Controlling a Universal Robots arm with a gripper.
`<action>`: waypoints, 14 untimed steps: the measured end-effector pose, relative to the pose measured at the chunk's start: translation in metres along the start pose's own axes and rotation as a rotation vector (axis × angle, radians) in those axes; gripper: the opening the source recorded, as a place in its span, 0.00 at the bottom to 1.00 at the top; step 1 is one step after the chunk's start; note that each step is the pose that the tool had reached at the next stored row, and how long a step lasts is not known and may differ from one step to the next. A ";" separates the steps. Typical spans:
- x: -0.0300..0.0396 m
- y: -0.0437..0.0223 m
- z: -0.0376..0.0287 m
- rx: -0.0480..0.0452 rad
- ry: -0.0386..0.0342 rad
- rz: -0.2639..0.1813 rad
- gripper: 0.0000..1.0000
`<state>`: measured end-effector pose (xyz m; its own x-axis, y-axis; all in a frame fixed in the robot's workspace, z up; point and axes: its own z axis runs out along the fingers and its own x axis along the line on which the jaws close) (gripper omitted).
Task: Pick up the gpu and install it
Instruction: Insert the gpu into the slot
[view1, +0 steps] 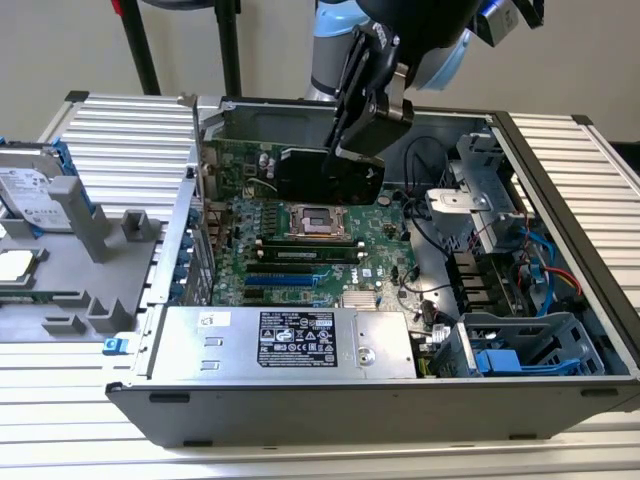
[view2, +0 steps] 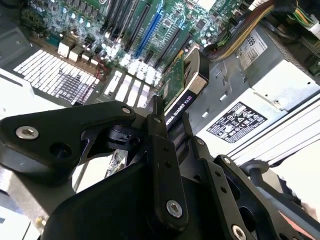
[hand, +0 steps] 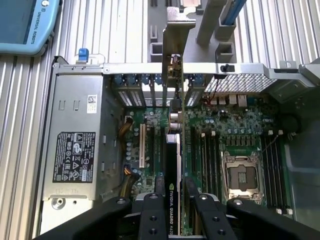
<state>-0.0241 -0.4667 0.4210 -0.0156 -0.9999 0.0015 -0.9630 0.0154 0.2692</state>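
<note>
over motherboard (hand: 235, 135) — gpu (hand: 171, 175) in claw (hand: 172, 197)

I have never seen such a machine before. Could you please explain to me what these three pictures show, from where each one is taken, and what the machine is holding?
This is a robot arm working over an open computer case that lies on a ribbed metal table. The exterior view comes from a camera standing apart from the arm. The two wrist views come from cameras riding on the arm, looking down past its black gripper. The gripper is shut on the gpu, a slim green card with a black cover, held on edge above the large green motherboard. Its silver end bracket points toward the case's slotted rear wall. Inside the case there is also a grey power supply box. The card is not yet seated.
</note>
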 end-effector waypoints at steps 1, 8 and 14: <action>0.0000 0.0000 0.0000 0.0000 0.0009 -0.003 0.00; 0.0000 -0.0009 -0.0003 0.0000 0.0096 -0.034 0.00; -0.0001 -0.0030 -0.0008 0.0001 0.0185 -0.066 0.00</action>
<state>-0.0210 -0.4667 0.4210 0.0527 -0.9986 0.0015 -0.9618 -0.0504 0.2691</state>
